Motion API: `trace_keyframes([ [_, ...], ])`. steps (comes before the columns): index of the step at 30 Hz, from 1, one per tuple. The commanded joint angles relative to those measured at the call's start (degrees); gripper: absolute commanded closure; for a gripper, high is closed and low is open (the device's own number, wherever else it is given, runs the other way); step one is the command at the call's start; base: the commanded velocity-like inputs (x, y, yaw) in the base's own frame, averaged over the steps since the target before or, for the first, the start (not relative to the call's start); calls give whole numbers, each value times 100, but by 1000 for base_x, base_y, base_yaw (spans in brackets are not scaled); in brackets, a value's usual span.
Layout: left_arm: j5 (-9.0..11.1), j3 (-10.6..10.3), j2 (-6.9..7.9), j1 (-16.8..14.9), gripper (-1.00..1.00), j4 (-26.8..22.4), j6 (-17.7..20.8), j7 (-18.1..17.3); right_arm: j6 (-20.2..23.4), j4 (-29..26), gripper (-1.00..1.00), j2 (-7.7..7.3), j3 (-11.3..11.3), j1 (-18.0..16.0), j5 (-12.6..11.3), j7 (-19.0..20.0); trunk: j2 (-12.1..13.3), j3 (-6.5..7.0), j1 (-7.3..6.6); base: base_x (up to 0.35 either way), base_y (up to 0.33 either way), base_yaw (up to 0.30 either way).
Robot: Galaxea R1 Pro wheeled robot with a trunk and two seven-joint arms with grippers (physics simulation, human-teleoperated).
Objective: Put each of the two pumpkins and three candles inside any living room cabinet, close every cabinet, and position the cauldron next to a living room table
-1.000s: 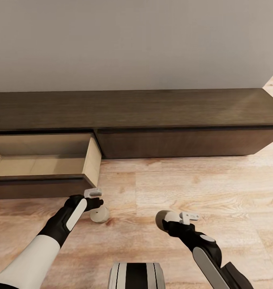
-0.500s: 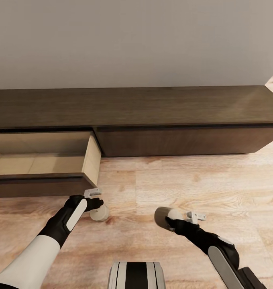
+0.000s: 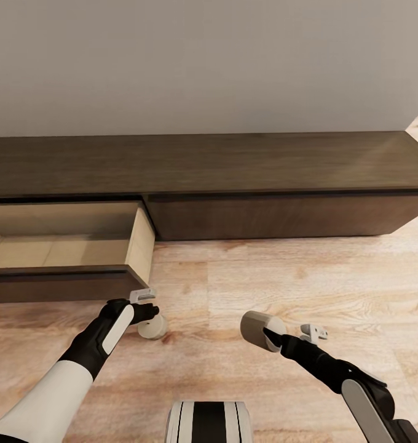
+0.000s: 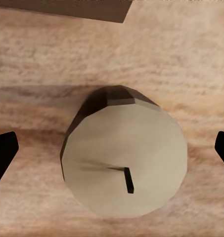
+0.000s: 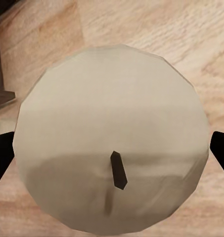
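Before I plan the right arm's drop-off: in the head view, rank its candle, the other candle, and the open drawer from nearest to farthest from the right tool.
1. Candle, tipped over, at the right tool.
2. Other candle, on the floor under the left tool.
3. Open drawer, far left, pulled out of the cabinet.

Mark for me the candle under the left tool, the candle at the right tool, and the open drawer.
Left candle (image 4: 125,159): left wrist view, on its flat top.
Right candle (image 3: 256,328): head view, on its side.
Open drawer (image 3: 141,246): head view, on its pale right side wall.
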Motion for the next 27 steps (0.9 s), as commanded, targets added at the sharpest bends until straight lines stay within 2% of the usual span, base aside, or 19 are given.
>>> trace_keyframes([
  [1,61,-25,6,-3,-100,-8,10,54,21,-3,100,-3,-2,-2,-3,14,-1,-4,-1,0,0,0],
  [7,55,-33,0,-3,-100,1,10,54,21,-3,100,-4,-8,0,-5,29,-1,-4,-1,0,0,0],
  [10,54,-37,-7,-3,-100,8,10,54,22,-3,100,-4,-8,0,-5,29,-5,-70,7,0,0,0],
  [18,53,-46,-20,-3,-100,16,9,48,30,-3,100,-4,-9,0,-13,29,-5,-70,7,0,0,0],
  [23,53,-48,-25,-3,-100,10,0,47,30,-3,100,-4,-9,0,-14,29,-11,-159,17,0,0,0],
  [27,53,-51,-23,-3,-100,20,-144,40,30,-3,100,-4,-7,0,-14,27,-11,-159,17,0,0,0],
])
